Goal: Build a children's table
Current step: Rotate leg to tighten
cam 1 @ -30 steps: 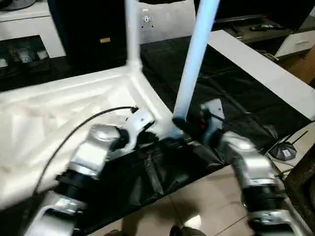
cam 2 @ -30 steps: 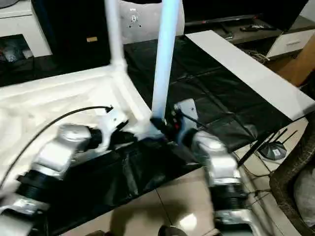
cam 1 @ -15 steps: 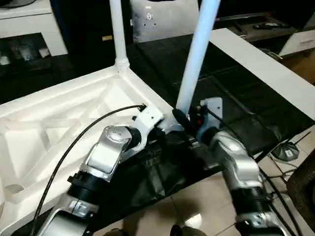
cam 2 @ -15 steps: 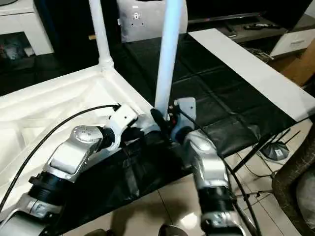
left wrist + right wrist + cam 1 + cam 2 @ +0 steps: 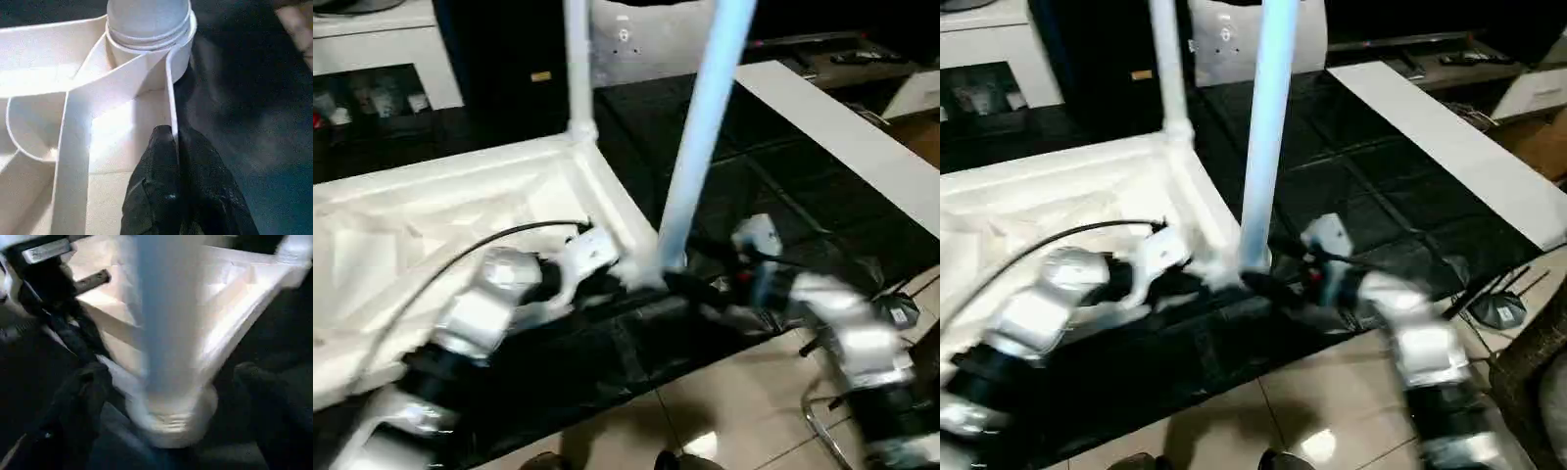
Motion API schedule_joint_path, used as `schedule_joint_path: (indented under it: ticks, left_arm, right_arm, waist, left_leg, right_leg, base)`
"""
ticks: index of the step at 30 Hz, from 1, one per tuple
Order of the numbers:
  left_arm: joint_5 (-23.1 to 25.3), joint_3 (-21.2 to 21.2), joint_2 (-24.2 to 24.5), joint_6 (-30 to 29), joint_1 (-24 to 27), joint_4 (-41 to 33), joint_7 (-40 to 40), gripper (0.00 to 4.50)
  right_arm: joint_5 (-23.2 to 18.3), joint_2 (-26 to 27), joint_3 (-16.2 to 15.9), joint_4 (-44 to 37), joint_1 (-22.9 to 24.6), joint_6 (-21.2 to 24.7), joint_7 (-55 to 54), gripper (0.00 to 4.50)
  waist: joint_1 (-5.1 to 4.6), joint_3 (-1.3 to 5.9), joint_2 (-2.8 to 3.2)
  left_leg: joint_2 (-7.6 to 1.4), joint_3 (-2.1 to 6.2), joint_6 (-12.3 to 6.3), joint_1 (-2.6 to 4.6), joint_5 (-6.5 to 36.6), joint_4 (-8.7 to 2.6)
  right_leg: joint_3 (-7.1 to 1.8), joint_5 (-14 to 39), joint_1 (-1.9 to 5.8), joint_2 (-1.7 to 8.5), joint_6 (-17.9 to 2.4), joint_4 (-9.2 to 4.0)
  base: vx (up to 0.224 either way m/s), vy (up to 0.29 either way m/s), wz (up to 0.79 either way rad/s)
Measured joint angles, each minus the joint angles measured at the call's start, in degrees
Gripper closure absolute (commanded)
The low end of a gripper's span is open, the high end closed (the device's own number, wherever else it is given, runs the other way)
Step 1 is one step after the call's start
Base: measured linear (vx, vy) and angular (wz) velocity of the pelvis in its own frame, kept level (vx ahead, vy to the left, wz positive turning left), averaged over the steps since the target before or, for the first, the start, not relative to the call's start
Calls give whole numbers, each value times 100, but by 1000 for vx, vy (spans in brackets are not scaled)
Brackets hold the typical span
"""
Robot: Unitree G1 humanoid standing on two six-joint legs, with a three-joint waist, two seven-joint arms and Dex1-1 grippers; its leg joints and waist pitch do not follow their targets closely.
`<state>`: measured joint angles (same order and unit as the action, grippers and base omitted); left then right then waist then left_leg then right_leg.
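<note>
The children's table top (image 5: 460,211) lies upside down on the black surface, its ribbed underside facing up. Two white legs stand upright in its corner sockets: a far leg (image 5: 578,59) and a near leg (image 5: 700,137). My left gripper (image 5: 172,147) is shut on the top's thin rim wall, just beside the near leg's socket (image 5: 149,34). My right gripper (image 5: 171,387) is open at the foot of the near leg, one black finger (image 5: 83,396) on each side of it, apart from the leg.
A bare white strip of the table shows beside the black surface to the right. A white cabinet with shelves (image 5: 382,59) stands at the back left. Tiled floor (image 5: 705,411) lies below the surface's front edge, with a small black stand and cables (image 5: 1498,308) at the right.
The camera has shifted. My right forearm has swung out to the right and lower, its gripper staying at the near leg's foot. The left gripper holds the rim as before.
</note>
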<state>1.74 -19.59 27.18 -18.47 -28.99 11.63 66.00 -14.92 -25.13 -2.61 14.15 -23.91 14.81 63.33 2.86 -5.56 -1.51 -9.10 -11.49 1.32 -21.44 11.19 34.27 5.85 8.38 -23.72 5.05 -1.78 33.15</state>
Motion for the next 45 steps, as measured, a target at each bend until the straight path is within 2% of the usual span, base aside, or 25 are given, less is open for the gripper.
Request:
schedule_joint_path:
  ticks: [1, 4, 9, 11, 13, 22, 32, 34, 38, 41, 45]
  left_arm:
    - [-11, -43, 68, 105, -1, 5, 162, 450]
    - [-53, -172, 232, 439, -32, 63, 652, 450]
    - [-163, -397, 390, 782, -123, 138, 1203, 450]
    - [-197, -427, 421, 874, -146, 193, 1397, 450]
    - [-201, -464, 423, 910, -186, 226, 1498, 450]
    - [-201, -556, 425, 1093, -292, 363, 1637, 450]
    - [-202, -558, 394, 1171, -318, 456, 1670, 450]
    - [-202, -558, 391, 1185, -319, 464, 1672, 450]
    - [-214, -531, 373, 1138, -319, 467, 1671, 450]
    - [-257, -410, 304, 786, -291, 426, 1463, 450]
    - [-204, -174, 186, 229, -213, 310, 954, 450]
  right_arm:
    - [-25, -19, -14, 0, -62, -22, 145, 23]
    - [-5, -161, -337, 55, -105, -236, 775, 23]
    - [-19, -361, -655, 300, -164, -383, 1565, 23]
    - [-35, -379, -756, 426, -262, -359, 1868, 50]
    - [-39, -385, -848, 449, -328, -352, 2060, 58]
    - [-28, -237, -1117, 730, -482, -534, 2379, 128]
    - [-38, -198, -1160, 744, -491, -495, 2574, 202]
    - [-46, -198, -1160, 751, -491, -477, 2577, 229]
    - [-73, -194, -1145, 719, -490, -358, 2538, 242]
    - [-154, -86, -947, 464, -310, 51, 2104, 248]
    - [-163, 152, -670, 277, -190, 462, 1267, 248]
  waist:
    - [45, 1, -2]
    - [120, 2, -2]
    - [182, 3, -5]
    - [208, 3, -5]
    - [232, 4, -6]
    - [253, 5, -13]
    - [265, 5, -15]
    - [265, 5, -15]
    - [266, 5, -15]
    - [257, 5, -14]
    - [179, 5, -15]
  left_leg:
    - [-1, 0, 0, 9, 0, -1]
    - [0, -1, -1, 14, 1, 0]
    - [1, -5, -4, 16, 3, 8]
    - [0, -5, -3, 19, 2, 9]
    - [-2, -5, -2, 20, 1, 11]
    - [-2, -5, -3, 20, 1, 17]
    - [-2, -5, -3, 20, 1, 17]
    - [-2, -5, -3, 19, 1, 17]
    - [-2, -5, -3, 23, 1, 18]
    - [-2, -5, 0, 38, 0, 20]
    - [-2, -3, 10, 50, -7, 22]
  right_leg:
    - [0, -2, 7, 0, -4, 3]
    - [1, -2, 19, 3, -5, 1]
    - [0, -6, 22, 6, -12, 3]
    - [0, -7, 22, 6, -12, 10]
    - [1, -6, 23, 6, -11, 13]
    - [1, 0, 27, 7, -1, 14]
    - [2, 2, 28, 7, 2, 14]
    - [2, 1, 28, 8, 1, 14]
    - [1, 1, 31, 8, 0, 16]
    - [0, 9, 38, 8, 14, 27]
    - [-3, 12, 41, 7, 19, 33]
  base:
    - [0, 0, 0]
    - [0, 0, 0]
    - [0, 0, 0]
    - [0, 0, 0]
    - [0, 0, 0]
    - [0, 0, 0]
    - [0, 0, 0]
    - [0, 0, 0]
    - [0, 0, 0]
    - [0, 0, 0]
    - [0, 0, 0]
